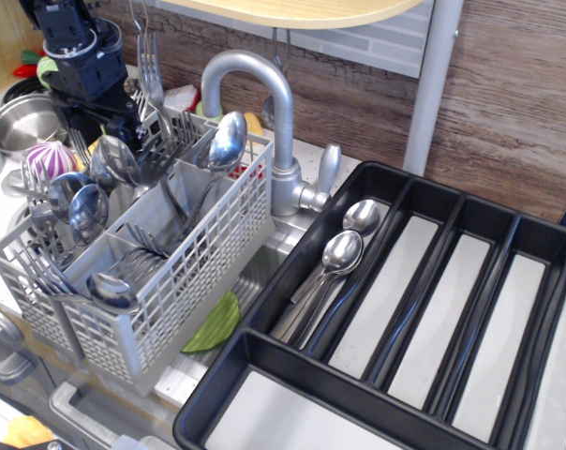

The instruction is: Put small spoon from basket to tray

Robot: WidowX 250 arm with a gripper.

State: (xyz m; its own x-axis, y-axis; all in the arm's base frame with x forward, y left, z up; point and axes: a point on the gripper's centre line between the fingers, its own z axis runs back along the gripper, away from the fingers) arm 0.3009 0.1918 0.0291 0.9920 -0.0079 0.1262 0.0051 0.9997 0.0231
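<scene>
The grey basket [161,272] served as the reference for everything else. The black arm came down from the upper left corner, its round wrist section upright above the basket's far left corner, and the hand [110,127] pointed down into the cutlery standing there. Its dark fingers [126,120] were lowered among the fork tines and spoon bowls at the rear compartments, and the clutter hid their tips, so it could not be told whether the hand was wide, narrow, or closed on anything. Several wide-bowled spoons leaned in the basket's left compartments, and one large spoon [225,141] stood tilted at the far right corner near the tap [264,112], which rose just behind the basket. The small spoon could not be picked out with certainty among the packed cutlery. To the right of the basket lay the black tray [470,272], with two spoons [344,248] resting side by side in its compartment nearest the basket. A steel pot [21,120] sat left of the basket, beside the arm.
</scene>
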